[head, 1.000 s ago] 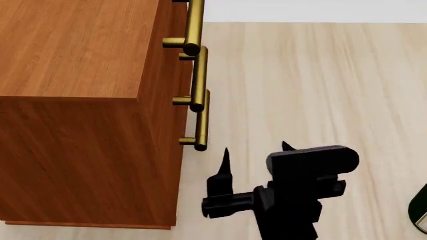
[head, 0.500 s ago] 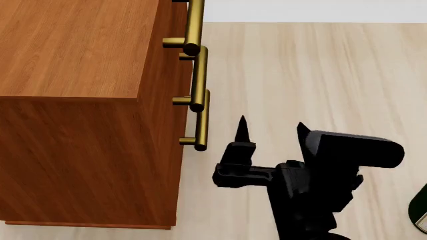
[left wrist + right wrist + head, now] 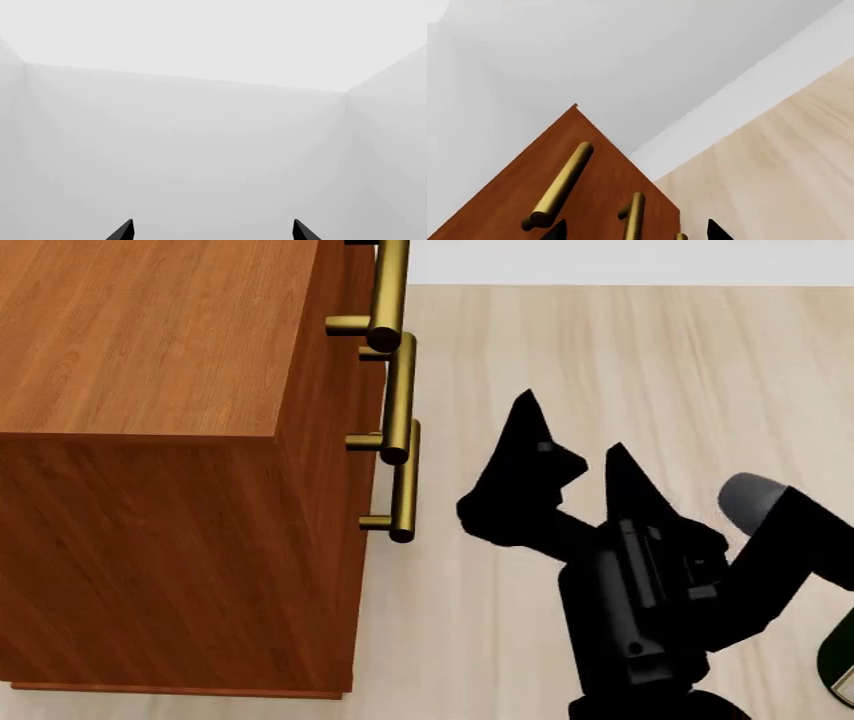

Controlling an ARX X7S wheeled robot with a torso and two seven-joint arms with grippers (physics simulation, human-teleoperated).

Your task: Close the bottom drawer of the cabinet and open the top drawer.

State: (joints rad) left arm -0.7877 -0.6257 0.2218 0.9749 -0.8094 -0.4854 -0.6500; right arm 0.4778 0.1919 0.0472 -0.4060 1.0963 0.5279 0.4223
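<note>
The reddish-brown cabinet (image 3: 147, 340) fills the left of the head view, seen from above. Three brass handles line its front: the top drawer's handle (image 3: 388, 290), the middle one (image 3: 399, 400) and the bottom drawer's handle (image 3: 404, 485). No drawer shows pulled out from this angle. My right gripper (image 3: 571, 428) is open and empty, to the right of the handles and apart from them. In the right wrist view the gripper (image 3: 635, 231) faces the cabinet front (image 3: 594, 160), with the top handle (image 3: 560, 185) and the middle handle (image 3: 632, 215) ahead. My left gripper (image 3: 212, 231) is open and sees only white walls.
Pale wooden floor (image 3: 627, 350) stretches right of the cabinet to a white wall (image 3: 627, 260). A dark green bottle (image 3: 841, 660) shows at the right edge of the head view, beside my right arm.
My right gripper has risen and moved forward from beside the bottom handle. Its fingers now point up along the cabinet front. The cabinet has not changed.
</note>
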